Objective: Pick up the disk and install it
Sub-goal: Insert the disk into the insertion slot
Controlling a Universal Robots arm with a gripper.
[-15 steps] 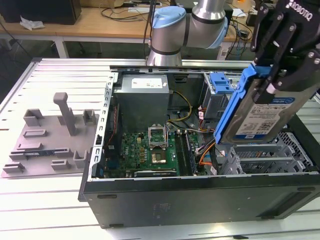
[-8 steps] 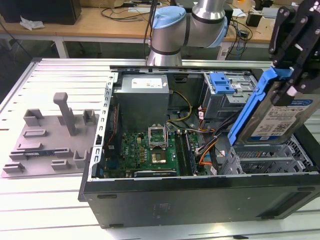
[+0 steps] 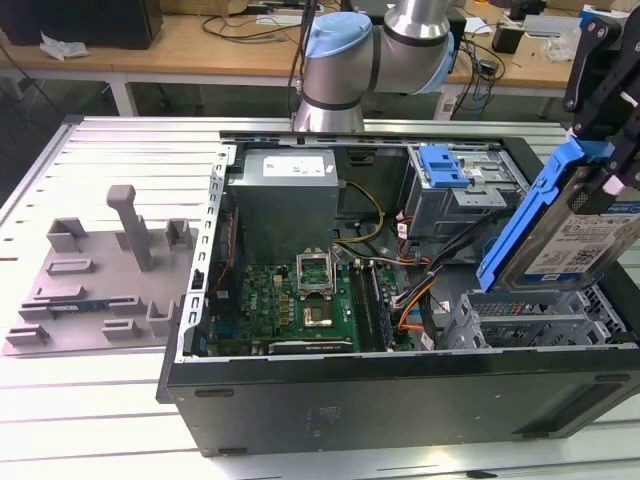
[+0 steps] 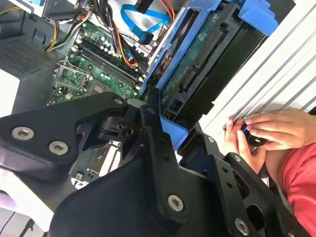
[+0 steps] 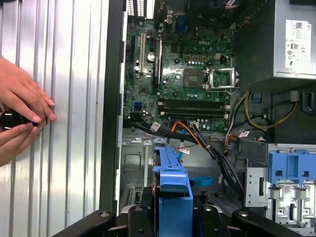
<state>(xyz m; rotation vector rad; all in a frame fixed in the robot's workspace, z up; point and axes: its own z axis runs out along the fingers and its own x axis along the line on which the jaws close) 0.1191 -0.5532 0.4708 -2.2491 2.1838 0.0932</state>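
Gripping disk (image 3: 575, 235) tilted, jaws clamped on it above drive cage (image 3: 530, 318).

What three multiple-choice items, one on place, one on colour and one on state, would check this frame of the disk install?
1. Where is the disk?
A. Lying flat on the floor.
B. Tilted in the air over the open computer case, at the exterior view's right.
C. In a person's grip.

2. What colour is the disk's carrier bracket?
A. Red.
B. Green.
C. Blue.

3. What state is the hand in?
A. Shut on the disk.
B. Open and empty.
C. Shut on nothing.

Key:
1 B, the exterior view shows it raised and slanted above the case.
2 C, a bright blue frame runs along the disk's edge.
3 A, it clamps the disk's upper end.
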